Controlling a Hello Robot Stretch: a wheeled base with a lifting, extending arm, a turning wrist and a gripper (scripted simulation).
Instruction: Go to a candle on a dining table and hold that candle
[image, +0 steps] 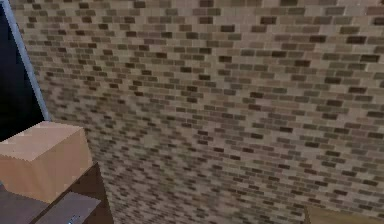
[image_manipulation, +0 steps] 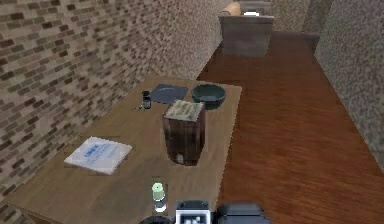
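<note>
Wooden table (image_manipulation: 130, 180) bears a small pale-green stub (image_manipulation: 157, 190) by its near edge, at 6 o'clock in the arm side view. Below it sits the gripper (image_manipulation: 160, 215); whether it holds or touches anything cannot be told. At 12 o'clock from the stub stands a brown box (image_manipulation: 185, 130), at 10 a white sheet (image_manipulation: 98, 154), farther off a green bowl (image_manipulation: 209, 94). Bare floor (image_manipulation: 290, 120) lies open at 3 o'clock. The forward view faces a brick wall (image: 220, 100), a pale crate (image: 45, 160) at 8 o'clock.
</note>
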